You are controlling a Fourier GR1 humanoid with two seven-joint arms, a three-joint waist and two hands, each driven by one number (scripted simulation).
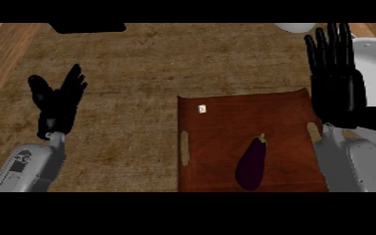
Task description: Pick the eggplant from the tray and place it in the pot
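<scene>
The eggplant [252, 165] lay on the near part of the brown tray [235, 124] — no hand touching it. The right hand [336, 79] hung open at the tray's far right corner, fingers straight and pointing away. The left hand [57, 102] rested open at the left, fingers up — well apart from the tray.

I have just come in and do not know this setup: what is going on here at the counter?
Nothing is held yet. The eggplant lies untouched on the tray, near its lower edge. The robot's right hand is open with straight fingers by the tray's right side. The left hand rests open over the counter, left of the tray. A white thing at the right edge may be the pot; I cannot tell.
</scene>
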